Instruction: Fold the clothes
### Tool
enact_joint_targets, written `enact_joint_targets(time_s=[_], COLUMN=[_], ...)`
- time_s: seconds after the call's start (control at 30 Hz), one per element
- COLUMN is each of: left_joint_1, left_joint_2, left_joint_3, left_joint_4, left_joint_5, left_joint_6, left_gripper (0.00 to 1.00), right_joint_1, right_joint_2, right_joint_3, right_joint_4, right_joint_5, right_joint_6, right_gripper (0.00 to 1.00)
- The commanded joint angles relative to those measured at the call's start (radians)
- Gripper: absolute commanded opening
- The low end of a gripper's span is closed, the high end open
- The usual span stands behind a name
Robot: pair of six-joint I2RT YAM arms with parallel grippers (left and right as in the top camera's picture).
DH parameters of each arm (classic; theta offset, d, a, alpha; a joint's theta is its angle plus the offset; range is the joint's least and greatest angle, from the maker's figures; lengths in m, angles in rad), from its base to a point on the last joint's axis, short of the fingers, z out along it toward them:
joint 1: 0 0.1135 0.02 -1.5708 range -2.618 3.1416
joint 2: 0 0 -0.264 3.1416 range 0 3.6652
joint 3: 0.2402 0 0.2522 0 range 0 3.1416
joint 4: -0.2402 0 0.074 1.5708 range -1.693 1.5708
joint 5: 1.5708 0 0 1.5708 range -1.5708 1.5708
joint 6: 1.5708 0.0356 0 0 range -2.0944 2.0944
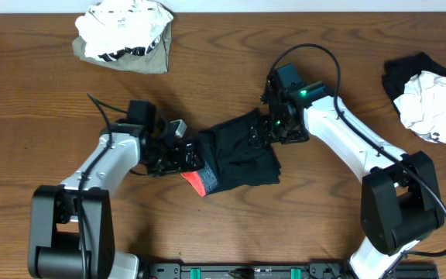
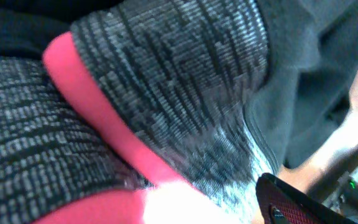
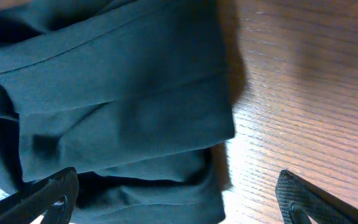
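Note:
The clothes in play are one long black garment (image 1: 242, 159) lying bunched at the table's middle, with its heathered grey band (image 2: 166, 81) and coral-red edge (image 2: 92, 118) at the left end. My left gripper (image 1: 184, 155) sits at that end. In the left wrist view the band fills the picture and only one finger (image 2: 291, 200) shows, set far to the right, so the jaws stand open over the fabric. My right gripper (image 1: 264, 133) hovers open over the garment's upper right corner. Its fingers (image 3: 48, 198) straddle the black cloth's edge (image 3: 216, 124) and bare wood.
A white and olive-grey heap of clothes (image 1: 124, 35) lies at the back left. Another heap, white over black (image 1: 433, 99), sits at the far right edge. A black rail (image 1: 246, 271) runs along the table's front.

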Motion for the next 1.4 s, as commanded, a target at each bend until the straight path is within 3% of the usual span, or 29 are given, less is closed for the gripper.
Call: enact_joint_targets(time_s=[0.0, 0.1, 0.17, 0.3, 0.47, 0.87, 1.13, 1.37], left_joint_1=[-0.035, -0.055, -0.065, -0.069, -0.069, 0.01, 0.045, 0.045], left_joint_2=[0.002, 0.002, 0.002, 0.002, 0.002, -0.177, -0.383, -0.404], left_joint_3=[0.016, 0.016, 0.016, 0.016, 0.017, 0.092, 0.098, 0.097], left_joint_4=[0.031, 0.066, 0.082, 0.09, 0.085, -0.1, -0.101, -0.093], left_joint_5=[-0.107, -0.137, -0.137, -0.137, -0.137, -0.116, -0.046, -0.047], left_joint_6=[-0.145, -0.219, -0.246, -0.282, -0.285, -0.285, -0.319, -0.342], left_gripper=[0.8, 0.8, 0.73, 0.38, 0.06, 0.06, 0.06, 0.06], right_joint_1=[0.014, 0.014, 0.014, 0.014, 0.014, 0.013, 0.015, 0.042], right_joint_2=[0.001, 0.001, 0.001, 0.001, 0.001, 0.001, 0.009, 0.043], right_joint_3=[-0.002, -0.002, -0.002, -0.002, -0.002, -0.004, -0.013, -0.013], right_joint_4=[0.001, 0.0, 0.0, -0.002, -0.005, -0.017, 0.043, 0.066], right_joint_5=[-0.01, -0.01, -0.01, -0.01, -0.009, 0.058, 0.058, 0.057], right_joint_6=[0.016, 0.016, 0.016, 0.016, 0.016, 0.016, 0.035, 0.057], right_gripper=[0.99, 0.99, 0.99, 0.99, 0.99, 0.99, 0.99, 0.97])
